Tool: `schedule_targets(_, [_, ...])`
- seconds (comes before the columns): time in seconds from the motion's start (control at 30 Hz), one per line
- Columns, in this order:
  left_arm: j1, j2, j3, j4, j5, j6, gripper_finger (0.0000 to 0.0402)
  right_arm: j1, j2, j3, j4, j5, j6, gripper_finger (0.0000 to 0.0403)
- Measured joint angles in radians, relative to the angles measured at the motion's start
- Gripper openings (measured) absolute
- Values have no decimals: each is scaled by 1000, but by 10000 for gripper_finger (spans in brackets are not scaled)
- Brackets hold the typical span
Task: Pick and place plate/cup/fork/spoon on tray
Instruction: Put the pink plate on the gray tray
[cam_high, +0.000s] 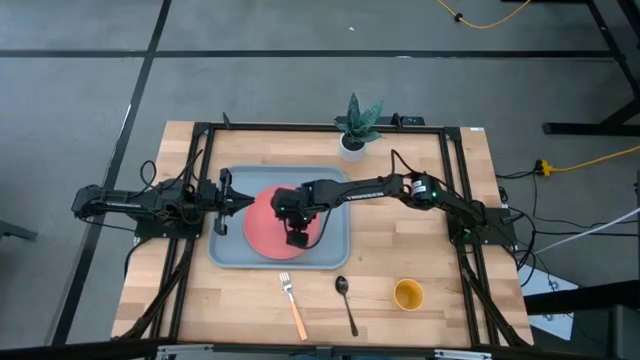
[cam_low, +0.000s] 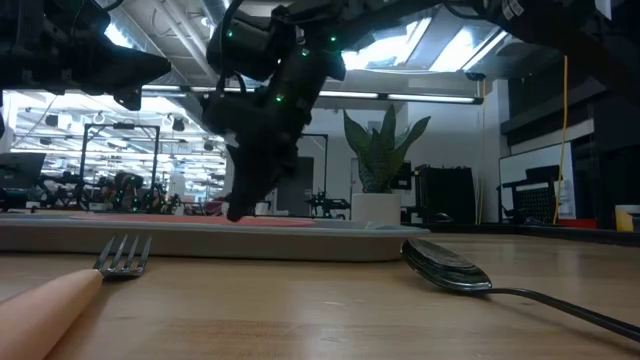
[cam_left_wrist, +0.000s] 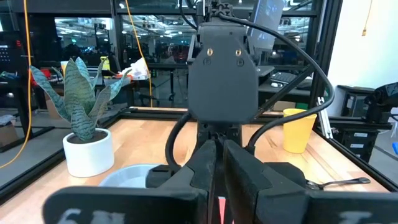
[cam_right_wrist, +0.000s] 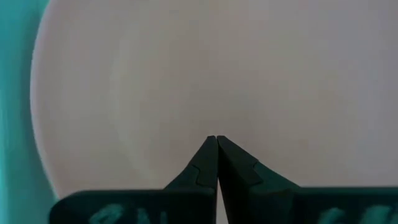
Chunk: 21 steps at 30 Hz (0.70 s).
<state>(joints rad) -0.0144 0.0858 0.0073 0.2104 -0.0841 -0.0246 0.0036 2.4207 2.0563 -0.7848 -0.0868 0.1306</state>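
Note:
The coral-red plate (cam_high: 262, 228) lies flat in the grey-blue tray (cam_high: 225, 255). My right gripper (cam_high: 298, 238) is shut and points down over the plate's near right part; the right wrist view shows its tips (cam_right_wrist: 216, 140) close to the plate (cam_right_wrist: 249, 74). My left gripper (cam_high: 240, 203) is shut and empty, raised over the tray's left side. The fork (cam_high: 293, 305), the dark spoon (cam_high: 346, 300) and the yellow cup (cam_high: 408, 294) rest on the table in front of the tray. My right gripper's shut fingertips (cam_low: 238, 208) stand right at the plate's top face (cam_low: 180, 218), coming from above and slanting down. I cannot tell whether they touch it. The plate lies flat in the tray.
A white pot with a green plant (cam_high: 355, 135) stands at the table's far edge behind the tray. A black frame (cam_high: 200, 160) runs around the table top. The fork (cam_low: 120, 255) and spoon (cam_low: 450, 268) lie close to the tray's near rim.

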Motion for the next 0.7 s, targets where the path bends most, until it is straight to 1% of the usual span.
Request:
schedule_targets(0.23, [0,0,0,0,0,0,27,0,0,0,-10,-12,-4,9])
schedule_targets(0.43, [0,0,0,0,0,0,28,0,22,0,50,-12,-9,9])
schedule_targets(0.7, [0,0,0,0,0,0,27,-2,38,-1,53,-13,-31,9])
